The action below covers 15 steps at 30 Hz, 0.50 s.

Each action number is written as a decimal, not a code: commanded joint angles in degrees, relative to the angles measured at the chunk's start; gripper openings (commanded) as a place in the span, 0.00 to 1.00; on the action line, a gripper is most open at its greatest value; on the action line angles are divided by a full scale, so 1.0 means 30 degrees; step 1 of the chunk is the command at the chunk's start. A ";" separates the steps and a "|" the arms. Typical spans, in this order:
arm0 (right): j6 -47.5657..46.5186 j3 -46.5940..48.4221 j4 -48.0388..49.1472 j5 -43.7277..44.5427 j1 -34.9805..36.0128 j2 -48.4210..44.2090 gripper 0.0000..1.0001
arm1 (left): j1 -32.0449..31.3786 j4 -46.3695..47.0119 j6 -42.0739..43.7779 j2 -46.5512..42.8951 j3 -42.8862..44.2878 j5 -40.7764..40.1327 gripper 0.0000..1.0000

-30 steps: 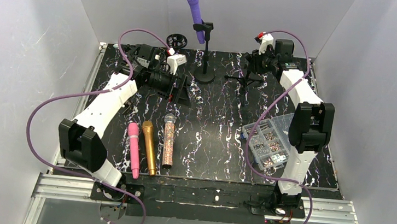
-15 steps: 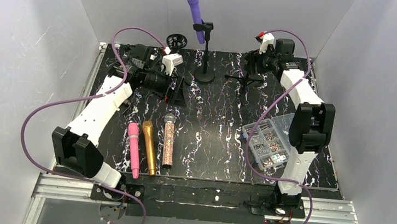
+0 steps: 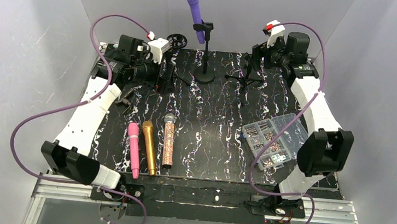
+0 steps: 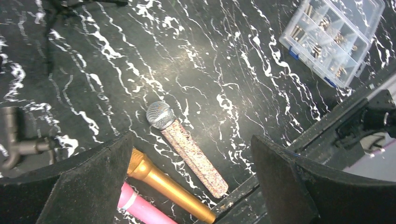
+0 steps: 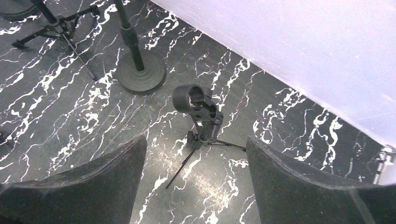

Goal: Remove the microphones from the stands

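Carefully, then: look for the purple foam-headed microphone [image 3: 194, 13] clipped at a slant atop the black round-based pole stand [image 3: 206, 58] on the marbled black table [image 3: 217, 125]. Note the left gripper [image 3: 164, 77] in front and to the left of that stand, jaws spread wide and empty, and the right gripper [image 5: 195, 140] to its right, jaws likewise apart over a small black tripod [image 5: 198, 107] with an empty clip. Rise to clip height, pinch the purple handle just above the clip, then draw it out along its own slant, bracing the pole against tipping.

no readable text, no labels, no brand marks, no numbers anywhere
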 commanded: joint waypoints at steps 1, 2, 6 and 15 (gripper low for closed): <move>-0.1068 -0.0501 -0.0720 0.0788 0.0768 -0.2213 0.86 | 0.0221 -0.1135 -0.0228 -0.1323 0.0645 -0.1391 0.98; -0.1336 -0.0582 -0.0820 0.1059 0.1018 -0.2522 0.87 | 0.0201 -0.1122 -0.0242 -0.1404 0.0632 -0.1492 0.98; -0.1954 -0.0326 -0.0683 0.1596 0.2187 -0.3169 0.89 | 0.0219 -0.1617 -0.0043 -0.1612 0.0794 -0.2094 0.98; -0.2423 0.4782 -0.1004 0.1053 0.4212 0.0456 0.89 | 0.0199 -0.2291 0.1727 -0.1912 0.0497 -0.2668 0.98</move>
